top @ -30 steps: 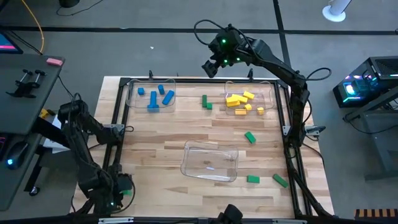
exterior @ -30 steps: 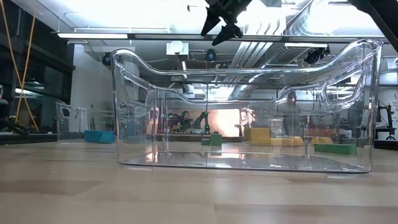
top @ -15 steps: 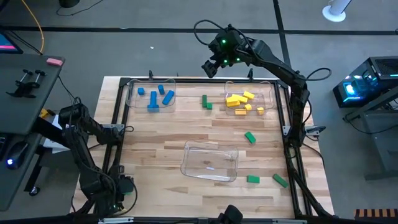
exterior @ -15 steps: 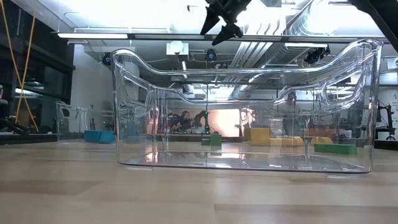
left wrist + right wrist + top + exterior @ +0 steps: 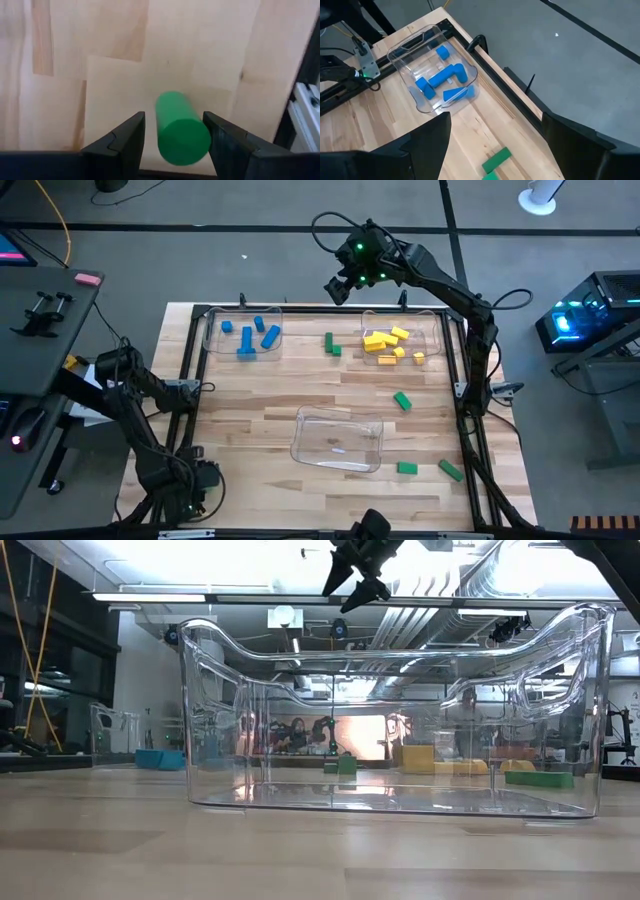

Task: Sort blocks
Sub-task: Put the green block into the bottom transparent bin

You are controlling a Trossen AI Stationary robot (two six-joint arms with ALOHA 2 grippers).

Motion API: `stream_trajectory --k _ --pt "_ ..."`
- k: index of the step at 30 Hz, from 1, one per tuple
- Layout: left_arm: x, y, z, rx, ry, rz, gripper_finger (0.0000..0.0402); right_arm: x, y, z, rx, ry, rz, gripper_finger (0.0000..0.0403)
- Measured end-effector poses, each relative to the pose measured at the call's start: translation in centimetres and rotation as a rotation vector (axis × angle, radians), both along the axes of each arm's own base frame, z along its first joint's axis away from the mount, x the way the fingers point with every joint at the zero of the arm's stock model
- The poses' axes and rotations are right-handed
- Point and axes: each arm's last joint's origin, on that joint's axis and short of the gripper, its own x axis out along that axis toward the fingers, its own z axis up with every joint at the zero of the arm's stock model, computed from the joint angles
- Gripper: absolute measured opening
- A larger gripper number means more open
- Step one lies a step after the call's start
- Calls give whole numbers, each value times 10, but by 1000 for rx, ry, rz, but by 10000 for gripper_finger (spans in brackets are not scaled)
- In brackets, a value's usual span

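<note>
We had the left gripper (image 5: 172, 137) at the table's near left corner, fingers part open around a green cylinder (image 5: 180, 127) just above the wood. Right gripper (image 5: 345, 285) hung spread wide and empty above the far edge. Blue blocks (image 5: 250, 336) sat in the far-left tray (image 5: 210, 335), yellow blocks (image 5: 390, 345) in the far-right tray (image 5: 435, 330); other green blocks (image 5: 402, 400) lay loose on the table (image 5: 250, 420)

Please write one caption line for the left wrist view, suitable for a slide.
Left claw with a green cylinder block between its fingers, over the wooden table.
</note>
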Motion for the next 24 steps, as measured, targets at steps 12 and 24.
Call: stream_trajectory --k 12,24 --pt "1 1 -3 -14 31 10 133 -2 1 3 -29 5 23 310" --pt "44 55 31 141 -257 166 92 -85 52 89 -111 -233 5 310"
